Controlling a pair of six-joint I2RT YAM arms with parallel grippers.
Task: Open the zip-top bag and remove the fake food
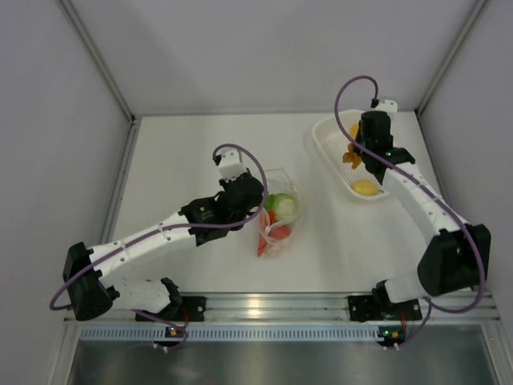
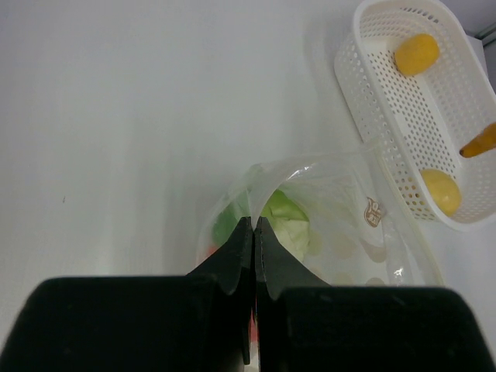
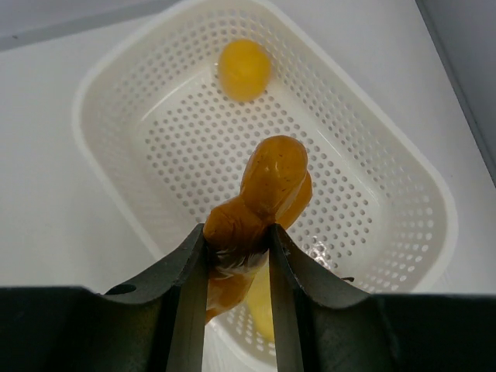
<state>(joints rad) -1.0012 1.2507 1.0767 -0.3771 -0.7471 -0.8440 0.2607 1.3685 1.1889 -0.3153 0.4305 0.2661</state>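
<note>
Top view: the zip-top bag (image 1: pixel 280 215) sits mid-table with red and green pieces inside. Your left gripper (image 1: pixel 258 192) is at its edge and your right gripper (image 1: pixel 357 156) is over the basket (image 1: pixel 327 132).

Left wrist: jaws together, pinching the bag's rim film. The pale-green ball (image 2: pixel 288 221) is just behind. Hold that pinch firm so the mouth doesn't collapse.

Right wrist: jaws clamped on the orange lumpy piece (image 3: pixel 267 182), hanging over the basket. Lower it before you release, clear of the yellow-orange ball (image 3: pixel 243 68).
</note>
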